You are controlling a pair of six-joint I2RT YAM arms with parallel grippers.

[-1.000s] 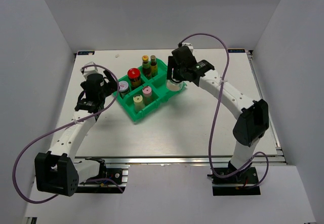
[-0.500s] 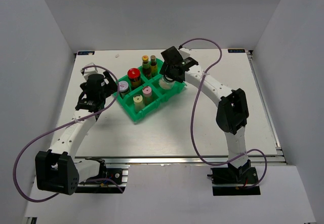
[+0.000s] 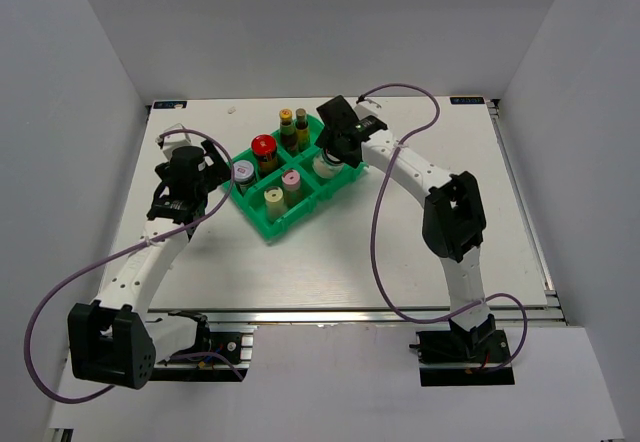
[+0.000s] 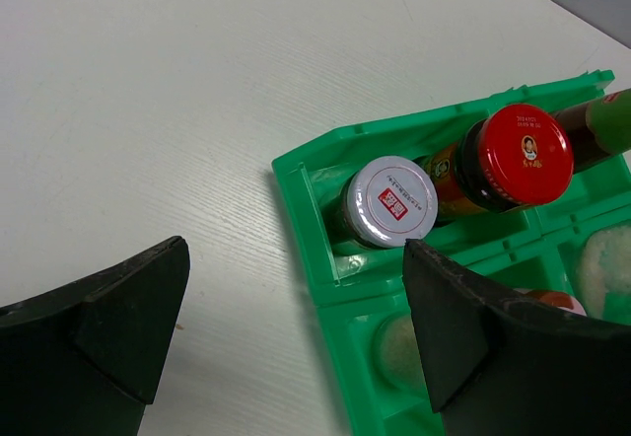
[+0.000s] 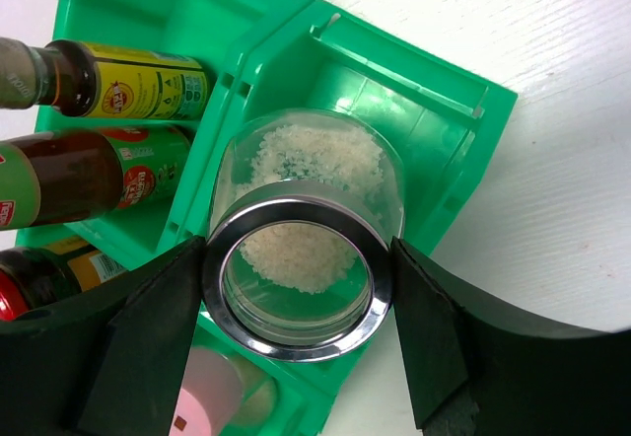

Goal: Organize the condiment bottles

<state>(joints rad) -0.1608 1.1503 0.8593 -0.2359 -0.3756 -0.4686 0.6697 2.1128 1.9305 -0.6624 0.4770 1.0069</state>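
Right wrist view — right gripper (image 5: 296, 303) grips the silver-lidded clear jar (image 5: 301, 165) at the right compartment of the green tray (image 5: 444, 130); left gripper (image 4: 296, 323) spread wide, empty.

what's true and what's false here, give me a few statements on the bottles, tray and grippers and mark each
1. The right gripper has its fingers on either side of the silver-lidded clear jar. True.
2. The grey-lidded jar and the red-capped jar share one compartment of the green tray. True.
3. The left gripper holds the red-capped jar. False: it is open and empty, and that jar stands in the tray.
4. The slim sauce bottles lie on the table outside the tray. False: both are in a tray compartment, next to the one where the clear jar is.
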